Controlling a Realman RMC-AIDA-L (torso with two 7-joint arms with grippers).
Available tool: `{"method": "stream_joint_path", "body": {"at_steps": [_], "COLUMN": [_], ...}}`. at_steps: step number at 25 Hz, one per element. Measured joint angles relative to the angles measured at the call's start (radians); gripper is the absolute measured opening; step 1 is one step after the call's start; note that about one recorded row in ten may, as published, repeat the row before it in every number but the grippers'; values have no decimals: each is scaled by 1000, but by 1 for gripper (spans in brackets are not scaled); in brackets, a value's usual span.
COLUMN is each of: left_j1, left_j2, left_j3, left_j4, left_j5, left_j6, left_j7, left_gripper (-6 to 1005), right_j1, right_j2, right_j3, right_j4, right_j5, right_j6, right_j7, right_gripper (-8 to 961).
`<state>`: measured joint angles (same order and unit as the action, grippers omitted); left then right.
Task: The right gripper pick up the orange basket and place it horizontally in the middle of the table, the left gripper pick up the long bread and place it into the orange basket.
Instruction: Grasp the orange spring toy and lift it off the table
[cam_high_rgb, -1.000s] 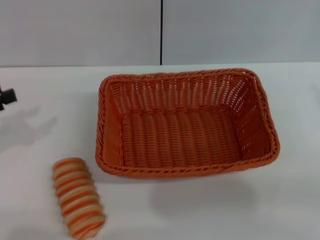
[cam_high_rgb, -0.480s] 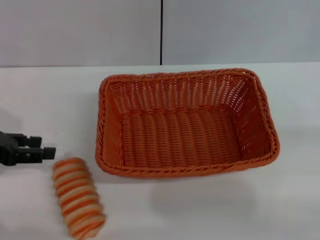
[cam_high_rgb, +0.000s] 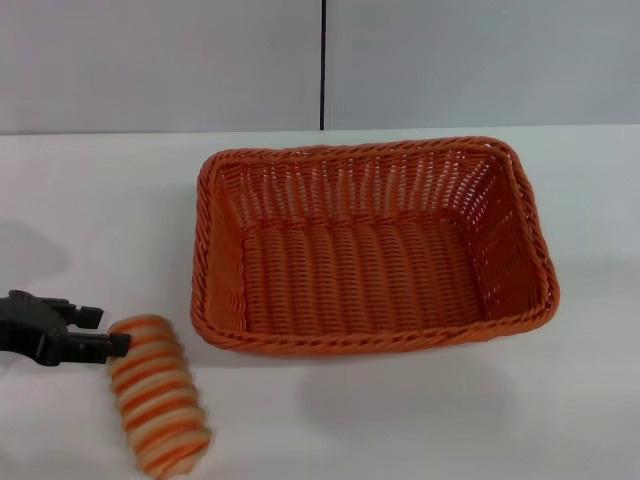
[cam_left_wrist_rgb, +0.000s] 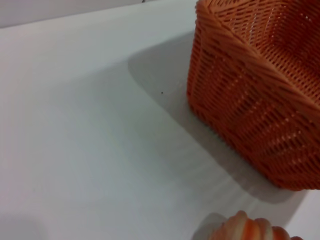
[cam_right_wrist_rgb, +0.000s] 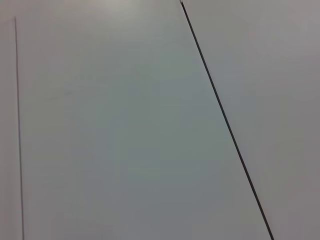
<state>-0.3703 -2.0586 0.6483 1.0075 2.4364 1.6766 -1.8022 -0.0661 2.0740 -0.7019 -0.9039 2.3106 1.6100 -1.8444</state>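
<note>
The orange basket (cam_high_rgb: 367, 341) stands empty and lengthwise across the middle of the white table (cam_high_rgb: 110, 200). The long bread (cam_high_rgb: 156, 394), striped orange and cream, lies at the front left, just off the basket's front left corner. My left gripper (cam_high_rgb: 103, 330) comes in from the left edge, open, its nearer fingertip right at the bread's far end; nothing sits between the fingers. The left wrist view shows the basket's (cam_left_wrist_rgb: 260, 85) corner and the bread's (cam_left_wrist_rgb: 250, 229) tip at the picture's edge. The right gripper is out of view.
A grey wall (cam_high_rgb: 160, 60) with a dark vertical seam (cam_high_rgb: 323, 60) rises behind the table. The right wrist view holds only a grey panel (cam_right_wrist_rgb: 125, 125) with a seam line. Bare tabletop lies left of and in front of the basket.
My left gripper has come in from the left edge, moving nearer and rightward until it reaches the bread's far end. Basket and bread have not moved.
</note>
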Motion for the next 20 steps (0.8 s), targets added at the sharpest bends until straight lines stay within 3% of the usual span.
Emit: {"method": "stream_joint_path", "body": {"at_steps": [20], "left_j1": [-25], "left_j2": [6], "left_j3": [2], "left_j4": [-99], "left_j5": [6], "left_j6": [30], "left_j7": [7], "left_gripper": [623], "right_j1": [8], "right_j2": [-2], "right_j3": [7], "right_j4": [24], "right_j5": [0], "right_j6": [8], "right_j7": [0], "right_gripper": [546]}}
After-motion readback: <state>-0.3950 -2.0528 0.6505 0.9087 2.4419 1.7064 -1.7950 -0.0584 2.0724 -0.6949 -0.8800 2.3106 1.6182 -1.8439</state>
